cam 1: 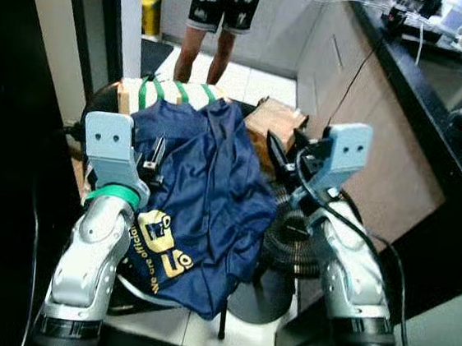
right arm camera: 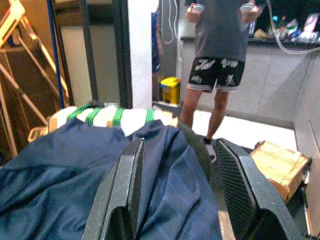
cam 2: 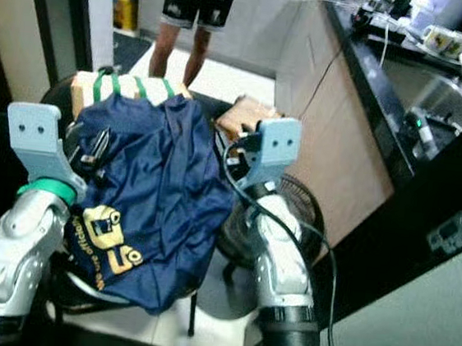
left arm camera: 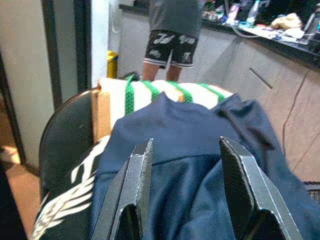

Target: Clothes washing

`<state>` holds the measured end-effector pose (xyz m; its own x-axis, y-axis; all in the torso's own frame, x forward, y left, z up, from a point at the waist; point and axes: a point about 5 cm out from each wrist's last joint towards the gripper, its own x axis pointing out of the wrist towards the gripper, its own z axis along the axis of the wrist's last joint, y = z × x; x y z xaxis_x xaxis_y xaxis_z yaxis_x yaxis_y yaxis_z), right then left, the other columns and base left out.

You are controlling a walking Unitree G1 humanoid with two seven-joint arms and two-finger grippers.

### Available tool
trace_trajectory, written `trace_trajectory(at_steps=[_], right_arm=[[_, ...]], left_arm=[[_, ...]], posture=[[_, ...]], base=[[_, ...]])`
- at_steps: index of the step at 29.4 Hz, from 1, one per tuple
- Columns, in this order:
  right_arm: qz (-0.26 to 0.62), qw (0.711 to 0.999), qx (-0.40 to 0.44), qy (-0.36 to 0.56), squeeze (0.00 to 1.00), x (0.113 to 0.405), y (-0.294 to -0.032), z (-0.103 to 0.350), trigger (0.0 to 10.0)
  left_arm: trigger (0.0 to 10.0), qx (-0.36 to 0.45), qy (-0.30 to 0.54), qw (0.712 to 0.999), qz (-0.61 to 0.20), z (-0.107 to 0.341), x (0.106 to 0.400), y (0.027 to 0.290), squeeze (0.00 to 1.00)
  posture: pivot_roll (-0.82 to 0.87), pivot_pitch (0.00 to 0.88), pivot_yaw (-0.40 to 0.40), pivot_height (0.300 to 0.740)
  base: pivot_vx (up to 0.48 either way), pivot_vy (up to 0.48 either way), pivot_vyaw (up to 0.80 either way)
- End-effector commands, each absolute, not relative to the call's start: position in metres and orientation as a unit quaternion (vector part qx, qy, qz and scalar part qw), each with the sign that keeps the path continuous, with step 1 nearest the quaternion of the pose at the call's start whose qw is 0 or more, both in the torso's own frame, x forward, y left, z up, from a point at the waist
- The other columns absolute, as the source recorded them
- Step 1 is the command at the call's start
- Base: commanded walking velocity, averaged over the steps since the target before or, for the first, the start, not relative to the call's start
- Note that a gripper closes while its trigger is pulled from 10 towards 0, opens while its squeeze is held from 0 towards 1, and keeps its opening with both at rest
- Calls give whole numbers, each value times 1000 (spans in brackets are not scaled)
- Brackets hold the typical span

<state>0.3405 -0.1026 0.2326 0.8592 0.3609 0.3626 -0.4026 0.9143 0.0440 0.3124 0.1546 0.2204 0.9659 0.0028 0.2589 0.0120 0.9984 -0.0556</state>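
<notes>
A navy blue garment (cam 1: 204,195) with yellow print lies draped over a black chair (left arm camera: 65,145). My left gripper (cam 1: 154,155) is at the garment's left edge, open, with its fingers (left arm camera: 137,170) standing over the blue cloth without clamping it. At the garment's right edge my right gripper (cam 1: 282,155) is open too, and its fingers (right arm camera: 127,180) hover just right of the cloth (right arm camera: 75,170). Behind the garment sits a white bundle with green stripes (cam 1: 173,93), partly covered by the cloth.
A person in black shorts (cam 1: 219,6) stands beyond the chair on the tiled floor. A cardboard box (cam 1: 274,120) lies right of the chair, and a fan (cam 1: 290,237) sits below it. A dark counter (cam 1: 439,79) with cups runs along the right. A yellow bin (cam 1: 151,9) stands far back.
</notes>
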Motion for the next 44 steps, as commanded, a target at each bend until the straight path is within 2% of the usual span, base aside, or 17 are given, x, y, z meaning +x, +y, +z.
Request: trace_trajectory(at_steps=[1,6,8,10,17,18,22,27,29,30,32,38,39,44], right_arm=[[201,965,35,-162,0,345,-106,227,10000],[189,975,18,-116,0,360,-111,215,10000],[195,975,28,-99,0,361,-107,208,10000],[208,973,40,-90,0,359,-102,204,10000],[231,972,25,-43,0,358,-98,184,10000],[246,969,20,-9,1000,361,-95,173,10000],[277,959,2,56,1000,372,-87,157,10000],[271,960,12,69,1000,382,-84,159,10000],[259,963,17,79,1000,391,-83,166,10000],[259,963,17,79,1000,391,-83,166,10000],[265,960,14,87,1000,395,-77,173,10000],[292,946,-17,136,1000,392,-70,165,10000],[297,941,-19,160,0,390,-69,160,10000],[315,928,-21,200,0,384,-63,147,10000]], left_arm=[[10000,-26,-116,993,1,213,313,155,0],[10000,-13,-117,993,-8,216,316,158,0],[10000,4,-112,994,-17,217,317,169,0],[10000,21,-107,994,-29,217,318,177,0],[10000,53,-98,992,-66,219,321,181,0],[10000,54,-97,991,-72,220,323,180,0],[10000,53,-88,991,-83,219,324,180,0],[10000,56,-82,991,-91,219,323,180,0],[10000,60,-72,991,-97,217,320,181,0],[10000,60,-72,991,-97,217,320,181,0],[10000,71,-56,991,-97,213,314,186,0],[10000,89,-30,990,-101,207,305,191,0],[10000,96,-26,989,-108,206,304,190,0],[10000,96,-21,989,-113,208,304,189,0]], posture=[[64,12,-81,740],[112,18,-29,740],[136,23,45,740],[145,23,72,740],[152,25,93,740],[143,44,105,740],[124,77,111,740],[117,100,114,740],[118,149,112,740],[118,149,112,740],[123,203,105,740],[129,232,96,740],[129,234,93,740],[131,226,95,740]], base=[[0,0,0],[0,0,0],[0,0,0],[0,0,0],[0,0,0],[0,0,0],[0,0,0],[0,0,0],[0,0,0],[0,0,0],[0,0,0],[0,0,0],[0,0,0],[0,0,0]])
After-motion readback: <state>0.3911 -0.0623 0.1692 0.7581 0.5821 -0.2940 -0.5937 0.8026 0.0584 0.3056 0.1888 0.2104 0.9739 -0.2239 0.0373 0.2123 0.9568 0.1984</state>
